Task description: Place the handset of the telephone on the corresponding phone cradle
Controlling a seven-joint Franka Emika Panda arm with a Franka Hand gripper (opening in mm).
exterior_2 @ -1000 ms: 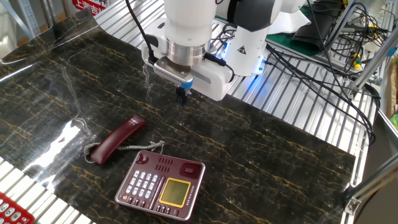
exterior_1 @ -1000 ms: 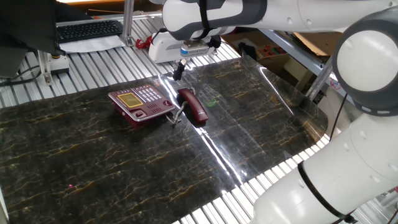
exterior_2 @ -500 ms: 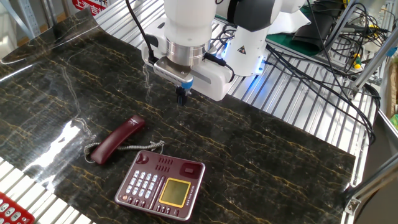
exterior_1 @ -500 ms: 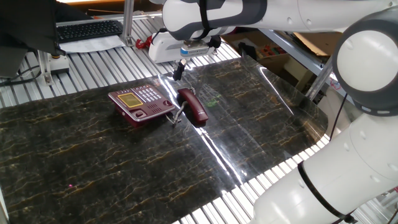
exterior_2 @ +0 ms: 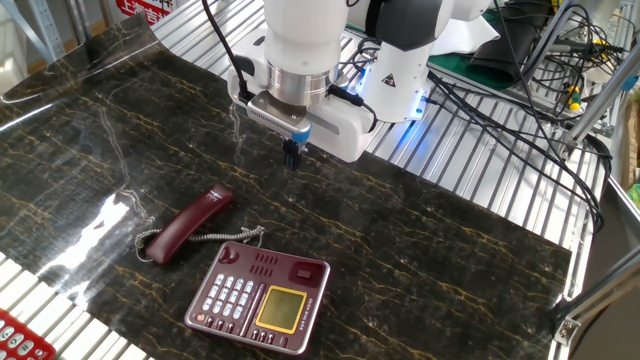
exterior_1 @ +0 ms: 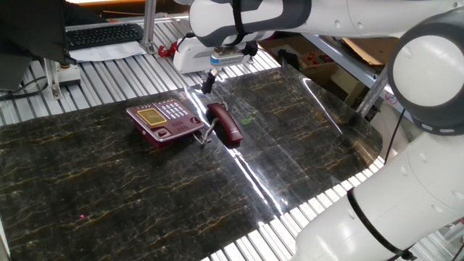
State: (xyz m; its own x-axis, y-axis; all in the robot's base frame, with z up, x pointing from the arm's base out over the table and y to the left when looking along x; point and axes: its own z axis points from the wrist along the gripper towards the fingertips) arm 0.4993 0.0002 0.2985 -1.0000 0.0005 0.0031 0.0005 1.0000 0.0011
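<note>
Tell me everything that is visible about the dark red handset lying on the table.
The handset is a long, glossy, dark maroon piece that looks like plastic, with rounded ends. It lies flat on the dark marbled table, beside the telephone and off its cradle, apart from the base. A thin coiled cord runs from one end toward the phone. Nothing grips it; the gripper hangs above the table, away from it.

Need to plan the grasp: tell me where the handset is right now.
The handset lies flat on the dark marbled table, off the cradle, just beside the telephone, its coiled cord between them. The gripper hovers above, apart from it.
</note>
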